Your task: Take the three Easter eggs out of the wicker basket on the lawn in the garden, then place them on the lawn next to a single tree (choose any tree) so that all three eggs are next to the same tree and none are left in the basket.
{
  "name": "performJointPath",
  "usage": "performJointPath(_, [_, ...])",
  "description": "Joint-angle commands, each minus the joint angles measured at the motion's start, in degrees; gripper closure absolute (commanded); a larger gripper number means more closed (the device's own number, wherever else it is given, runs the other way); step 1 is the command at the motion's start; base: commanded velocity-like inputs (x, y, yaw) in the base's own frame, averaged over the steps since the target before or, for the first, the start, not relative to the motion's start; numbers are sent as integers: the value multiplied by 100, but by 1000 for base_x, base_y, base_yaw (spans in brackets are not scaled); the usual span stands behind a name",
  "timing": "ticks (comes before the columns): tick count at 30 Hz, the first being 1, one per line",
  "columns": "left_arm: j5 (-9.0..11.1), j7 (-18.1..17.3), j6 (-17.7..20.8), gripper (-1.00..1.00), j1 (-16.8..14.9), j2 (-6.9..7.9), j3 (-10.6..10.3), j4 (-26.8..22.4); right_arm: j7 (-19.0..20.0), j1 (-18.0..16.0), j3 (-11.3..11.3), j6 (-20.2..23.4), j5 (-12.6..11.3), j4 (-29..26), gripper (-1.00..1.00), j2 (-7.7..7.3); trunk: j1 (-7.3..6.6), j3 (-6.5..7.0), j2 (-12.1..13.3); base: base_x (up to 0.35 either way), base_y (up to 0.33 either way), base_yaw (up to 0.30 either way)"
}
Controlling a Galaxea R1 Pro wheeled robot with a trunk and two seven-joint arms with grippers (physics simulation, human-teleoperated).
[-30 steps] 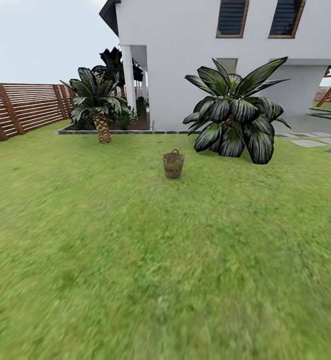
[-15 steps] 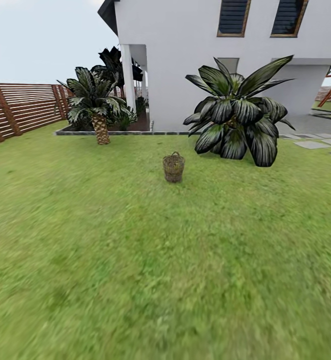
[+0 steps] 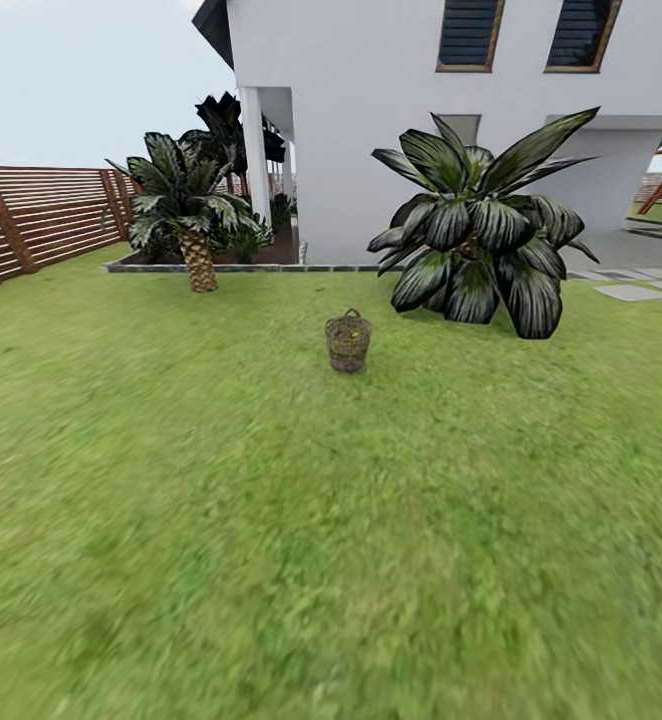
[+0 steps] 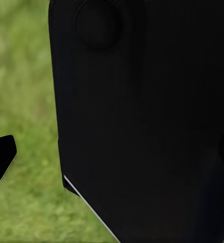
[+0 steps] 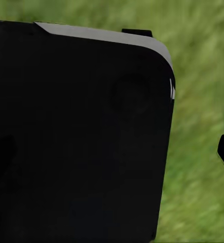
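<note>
The wicker basket [image 3: 348,342] stands upright on the lawn [image 3: 271,520], a few metres ahead of me near the middle of the head view. Faint yellow shows through its open weave, but I cannot make out separate Easter eggs. The tree with the thick trunk is in view, back left of the basket. In the left wrist view a black part of my body [image 4: 142,121] blocks most of the picture, with grass [image 4: 26,76] beside it. The right wrist view is likewise blocked by a black panel [image 5: 81,142] over grass [image 5: 203,101]. Neither wrist view shows how the jaws stand.
A short scaly-trunked palm [image 3: 197,250] stands back left by a stone-edged bed. A broad dark-leaved palm [image 3: 481,240] stands back right of the basket. Behind them is the white house [image 3: 371,100]. A slatted wooden fence [image 3: 41,215] runs along the left, and grey paving slabs [image 3: 631,292] lie far right.
The whole head view has shifted as I roll forward: the basket and palms look slightly larger and nearer. Nothing in the garden itself has moved.
</note>
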Motion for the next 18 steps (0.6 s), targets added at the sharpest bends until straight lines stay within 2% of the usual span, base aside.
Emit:
performJointPath(1, [7,2,-3,-100,4,-1,3,-12,3,-3,-2,-16,33,5,-100,0,4,-4,-2,340,0,0])
performJointPath(18, [7,2,1,-100,3,-1,2,-12,3,-3,-1,-14,42,40,-100,-7,4,-4,-2,340,0,0])
